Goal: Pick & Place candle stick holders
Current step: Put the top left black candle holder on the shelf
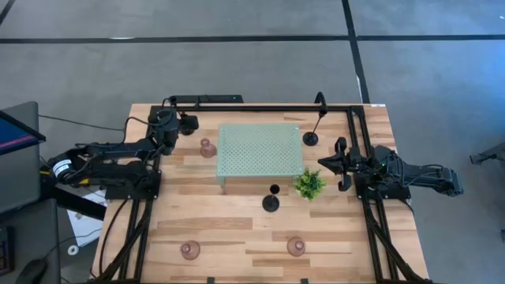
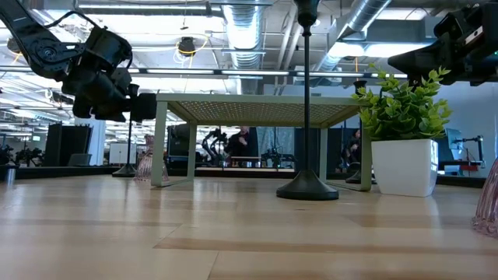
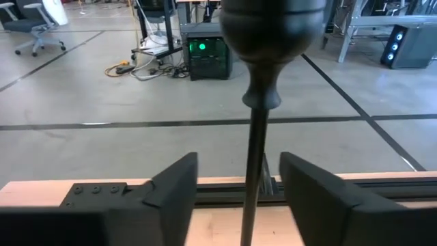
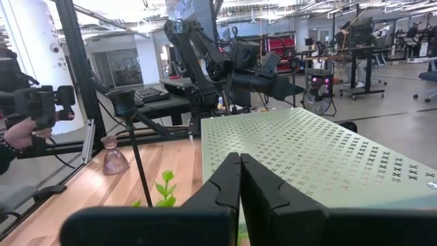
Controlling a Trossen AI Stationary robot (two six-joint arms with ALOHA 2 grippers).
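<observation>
From above we see the wooden bench (image 1: 237, 229) with the pale green perforated tray (image 1: 260, 150) standing in its middle. The left gripper (image 1: 189, 124) sits near the far left corner, and the right gripper (image 1: 331, 162) waits at the right edge beside the small green plant (image 1: 309, 184). One black holder (image 1: 313, 125) stands near the far right corner and another black holder (image 1: 271, 199) just in front of the tray. A pinkish holder (image 1: 207, 148) sits at the tray's left side, and two more pinkish holders (image 1: 189, 250) (image 1: 296, 247) lie toward the near edge, well apart.

The low view shows what the overhead hides: the tray is raised on legs (image 2: 159, 144), and the near black holder's stem (image 2: 306, 93) rises above the tray top.

The left wrist view shows a third black holder (image 3: 258, 102) standing upright between that arm's fingers (image 3: 174, 198). Its jaws stand part open on either side of the thin stem, with a gap at each side; we cannot tell whether they touch it.

In the right wrist view the right arm's jaws are pressed fully together and hold nothing. Beyond them we see the tray, a black holder, a pinkish holder and a person's hand (image 4: 17, 133) holding a dark device at the edge.
</observation>
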